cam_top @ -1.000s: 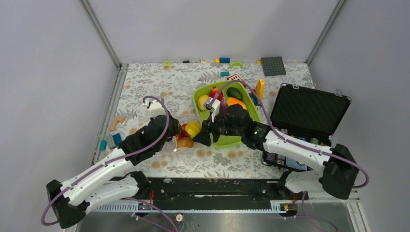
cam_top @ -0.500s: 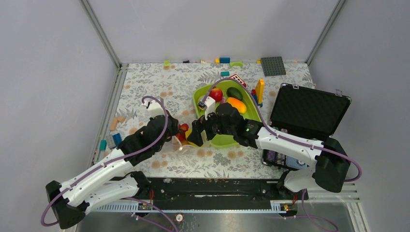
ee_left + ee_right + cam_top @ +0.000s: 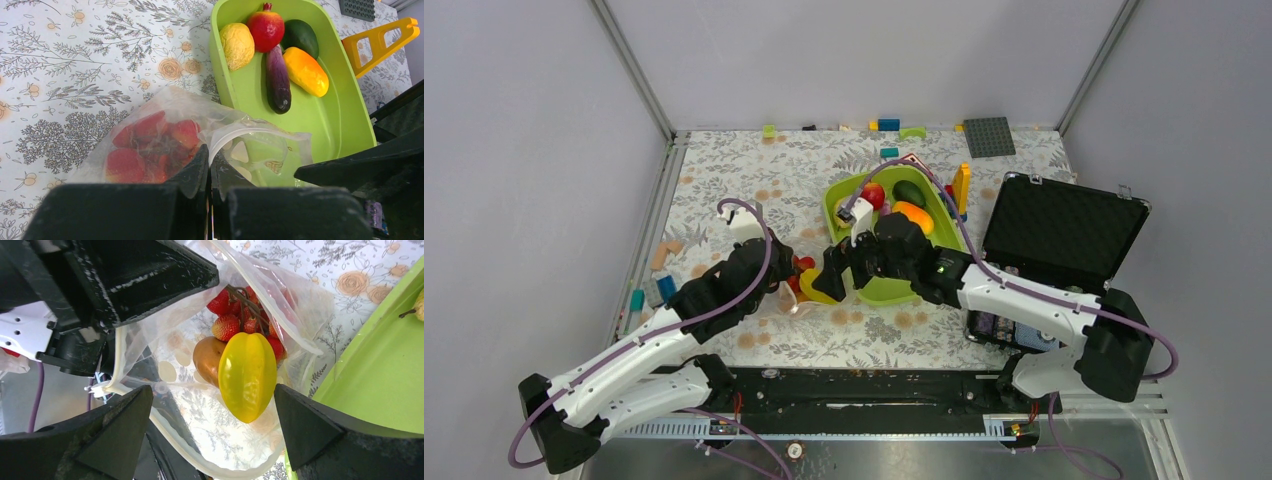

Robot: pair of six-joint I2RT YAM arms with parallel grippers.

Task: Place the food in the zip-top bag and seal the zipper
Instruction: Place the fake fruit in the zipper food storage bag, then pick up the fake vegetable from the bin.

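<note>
We saw the left gripper (image 3: 209, 161) pressed together on the clear, flimsy zip-top bag (image 3: 172, 102) with white dots. It pinched the bag at its mouth, where the thin whitish zipper strip (image 3: 235, 131) arched up off the flower-patterned surface (image 3: 75, 75). The bag lay on that surface just left of the lime-green plastic tray (image 3: 221, 80), its open mouth turned toward the right arm. The right gripper (image 3: 214, 392) hung at that mouth with its two fingers spread wide. The yellow-green plastic starfruit (image 3: 247, 376) lay in the gap between them, just inside the bag's opening, and as far as we could tell it touched neither finger. The brown toy kiwi (image 3: 206, 356) rested against the starfruit's side. The red strawberries (image 3: 234, 315) sat deeper in the bag behind both, close to the left gripper. From the left wrist camera we saw the strawberries as a red mass through the plastic, just beside the pinching fingers. Well apart from both grippers, the yellow lemon (image 3: 237, 45), the red pomegranate (image 3: 265, 30) and the purple eggplant (image 3: 278, 80) lay together at the far end of the tray.
</note>
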